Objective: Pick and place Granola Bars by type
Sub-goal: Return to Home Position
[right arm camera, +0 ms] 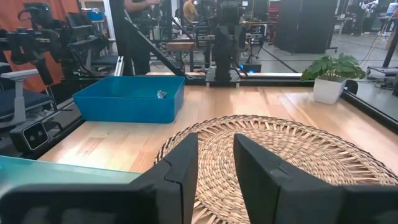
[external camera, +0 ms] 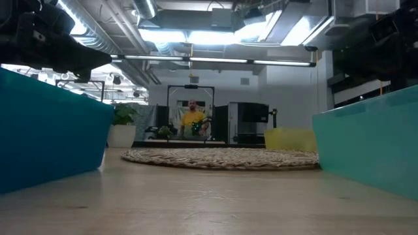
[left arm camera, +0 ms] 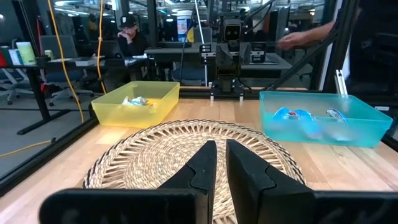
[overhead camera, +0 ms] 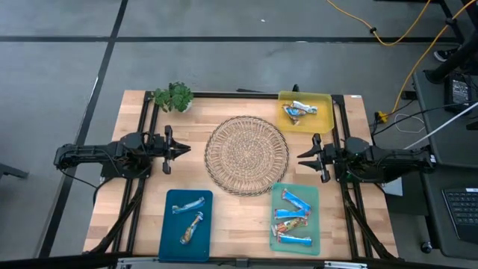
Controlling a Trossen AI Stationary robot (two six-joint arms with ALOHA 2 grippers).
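Observation:
Granola bars lie in three trays. Two silvery and orange-brown bars (overhead camera: 190,218) rest in the blue tray (overhead camera: 172,240) at the near left. Several blue and orange bars (overhead camera: 293,218) lie in the teal tray (overhead camera: 314,196) at the near right. A few bars (overhead camera: 297,111) sit in the yellow tray (overhead camera: 326,100) at the far right. My left gripper (overhead camera: 185,149) hovers shut at the left of the woven mat (overhead camera: 246,155), holding nothing. My right gripper (overhead camera: 301,159) stands open at the mat's right, its fingers (right arm camera: 186,155) with nothing between them.
A round woven mat (left arm camera: 186,149) fills the table's middle between the two grippers. A small green plant (overhead camera: 173,97) in a white pot (right arm camera: 328,90) stands at the far left. People and equipment show in the room beyond the table.

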